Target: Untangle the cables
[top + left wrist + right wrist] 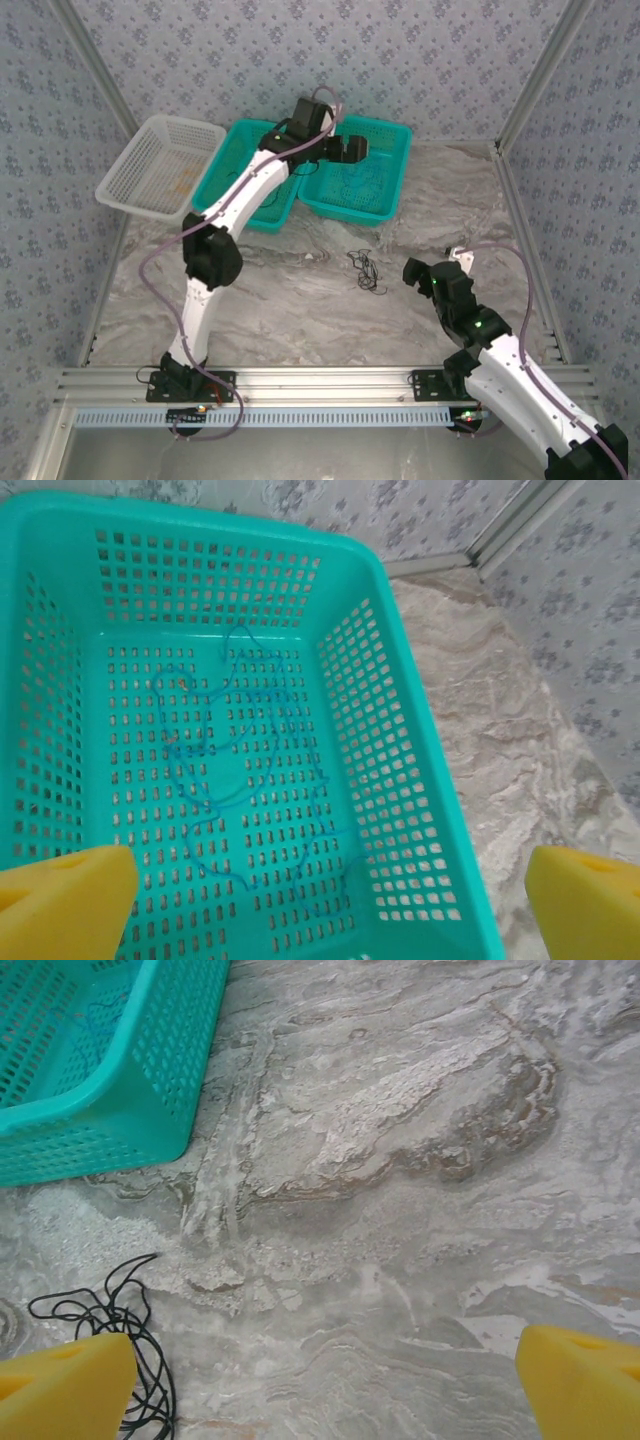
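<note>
Left wrist view: left hand (320, 910) spread wide, gripping nothing, above teal basket (385, 780); blue cable (240, 780) loose on its floor, sprawling far-to-near with no clear heading. Right hand (320, 1385) likewise spread, near black cable (365, 272) bunched on desk (400, 1160). Probably next: pinch one black strand, lift clear.

A thin blue cable (235, 805) lies in loose squiggles on the teal basket (400, 780) floor; a black cable (366, 272) sits tangled on the table (300, 300).
</note>
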